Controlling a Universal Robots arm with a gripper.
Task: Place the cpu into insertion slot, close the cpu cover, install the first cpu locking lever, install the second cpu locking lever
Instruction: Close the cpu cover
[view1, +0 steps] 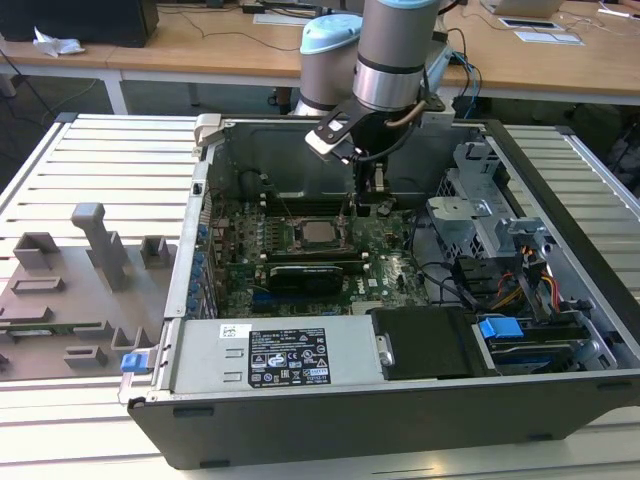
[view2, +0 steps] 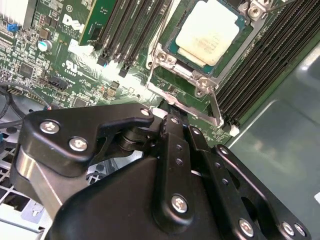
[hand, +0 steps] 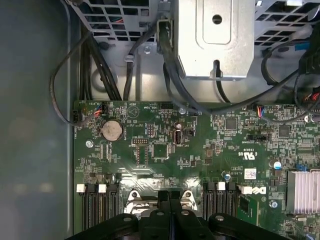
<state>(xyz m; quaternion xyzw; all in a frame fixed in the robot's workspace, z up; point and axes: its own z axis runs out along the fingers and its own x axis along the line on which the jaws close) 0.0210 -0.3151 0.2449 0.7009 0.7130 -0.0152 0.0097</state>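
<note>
Closely, fingers (view2: 175, 140) together at insertion slot (view2: 165, 60) rim; cpu (view2: 207, 35) seated

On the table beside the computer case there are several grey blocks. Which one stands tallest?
The grey post with the wide cap: it rises well above the low blocks around it.

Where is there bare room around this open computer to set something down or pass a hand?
Bare slats of the table lie on the exterior view's left, past the grey fixture tray, beside the case. Inside is crowded: the gripper hangs over the motherboard by the cpu, and cables fill the exterior view's right.
</note>
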